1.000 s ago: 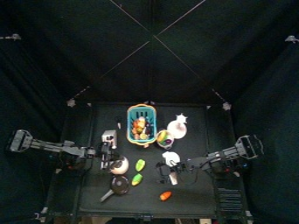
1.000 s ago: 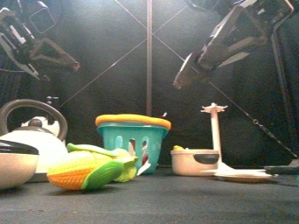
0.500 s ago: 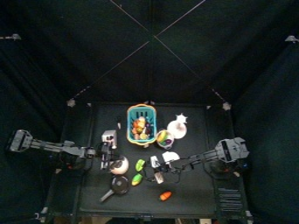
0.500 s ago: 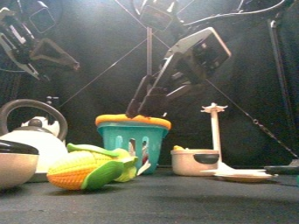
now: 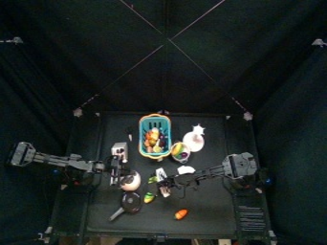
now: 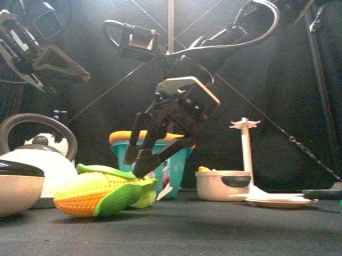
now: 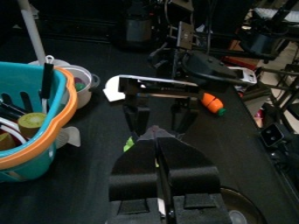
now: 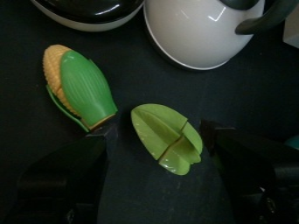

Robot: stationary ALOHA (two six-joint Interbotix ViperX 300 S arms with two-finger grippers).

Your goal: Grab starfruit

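The starfruit (image 8: 167, 137) is green and ridged and lies on the black table between a corn cob (image 8: 79, 85) and a white kettle (image 8: 211, 31). My right gripper (image 8: 163, 133) hangs right over it, open, one jaw on each side, not closed on it. In the top view the right gripper (image 5: 161, 182) reaches across to the starfruit (image 5: 153, 179). In the front view it (image 6: 160, 165) comes down just above the corn (image 6: 94, 193). My left gripper (image 7: 162, 144) is shut and empty, resting at the table's left (image 5: 118, 175).
A teal basket (image 5: 155, 134) with items stands behind. A black pan (image 5: 130, 202) and an orange carrot (image 5: 181, 213) lie toward the front. A white stand with a star top (image 6: 245, 150), a bowl (image 6: 225, 183) and a plate (image 6: 281, 200) are at the right.
My right arm has swung from the table's right side leftward and down, bringing its open gripper over the starfruit. The left arm has not moved.
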